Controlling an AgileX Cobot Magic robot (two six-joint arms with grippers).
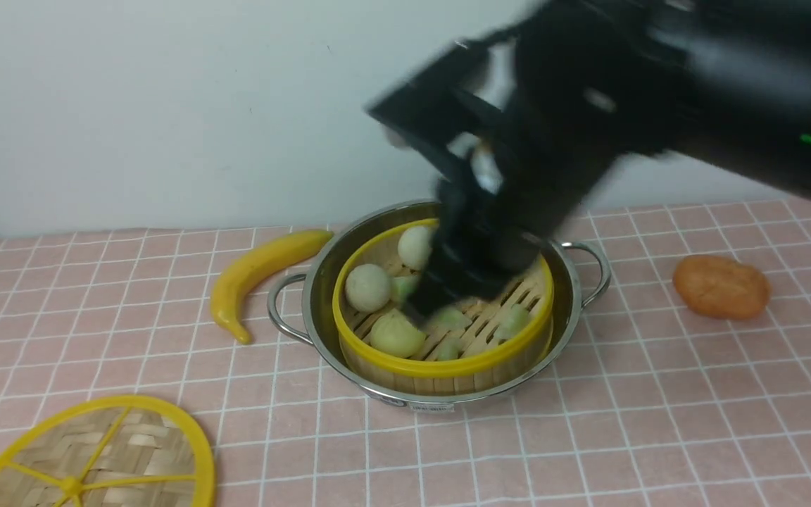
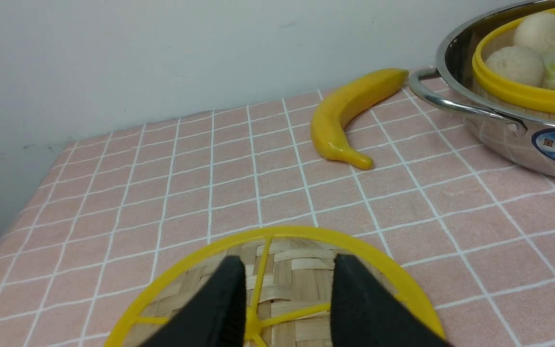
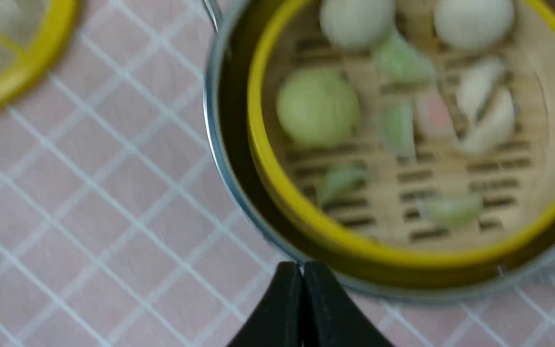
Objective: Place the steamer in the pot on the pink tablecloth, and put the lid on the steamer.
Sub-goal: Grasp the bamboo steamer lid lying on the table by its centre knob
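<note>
Pink cloth [image 1: 659,422] with a white square grid covers the surface. Nearest, at the left, lies the lid [image 1: 124,443], a flat woven-bamboo disc with yellow rim and spokes. The left gripper [image 2: 289,264] hangs over its hub, jaws half open, one finger on either side. Farther back stands the shiny steel pot [image 1: 321,282] with loop handles. The steamer [image 1: 441,367] sits inside it, with a thick yellow rim, a slatted bamboo floor and round pale buns [image 1: 368,287]. The right gripper [image 3: 301,272], blurred, hangs over the steamer, fingers pressed together, empty. A smooth banana [image 1: 258,271] curves just left of the pot, and an orange lump [image 1: 721,285] lies well to the right. Behind is a plain white wall [image 1: 166,105].
</note>
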